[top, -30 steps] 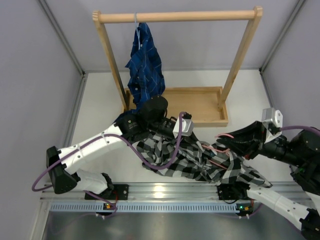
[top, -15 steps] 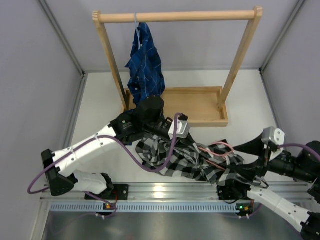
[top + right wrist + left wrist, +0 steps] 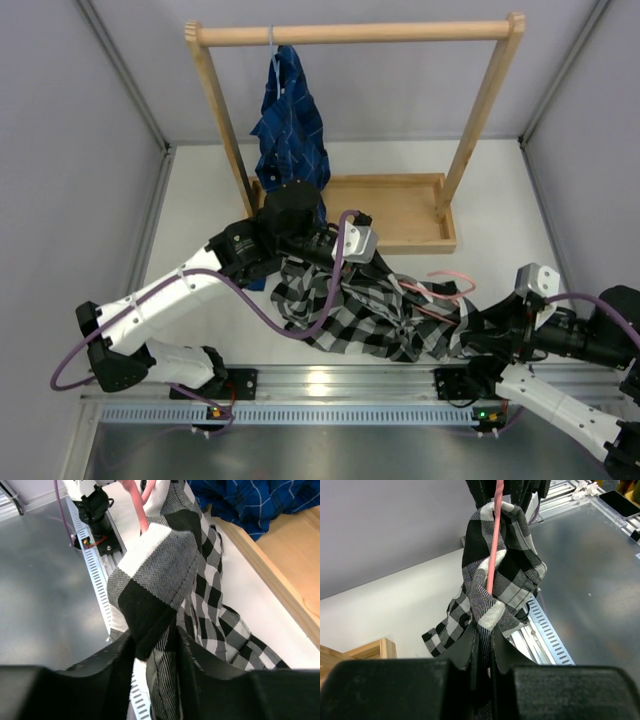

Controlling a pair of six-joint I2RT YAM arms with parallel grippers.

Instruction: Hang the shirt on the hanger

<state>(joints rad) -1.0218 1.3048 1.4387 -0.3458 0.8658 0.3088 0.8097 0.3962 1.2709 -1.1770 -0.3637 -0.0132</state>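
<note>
The black-and-white checked shirt (image 3: pixel 370 315) is held up bunched off the table between my two arms. The pink wire hanger (image 3: pixel 440 285) is threaded in it, loops of wire showing at its right side. My left gripper (image 3: pixel 345 262) is shut on the shirt's upper left part. In the left wrist view, fabric (image 3: pixel 500 565) is pinched between the jaws of the left gripper (image 3: pixel 483 630), and the pink hanger wire (image 3: pixel 492 555) runs up out of the fold. My right gripper (image 3: pixel 478 325) is at the shirt's right end. Its jaws are closed on a fold of checked cloth (image 3: pixel 155 575) at the right gripper (image 3: pixel 155 640).
A wooden rack (image 3: pixel 355 33) stands at the back with a dark blue plaid shirt (image 3: pixel 290 130) hanging at its left. Its wooden tray base (image 3: pixel 400 215) lies just behind the checked shirt. A metal rail (image 3: pixel 330 385) runs along the near edge.
The right gripper has swung down and slightly right, opened, and closed onto the shirt's right end. The left arm has lifted its end of the shirt slightly.
</note>
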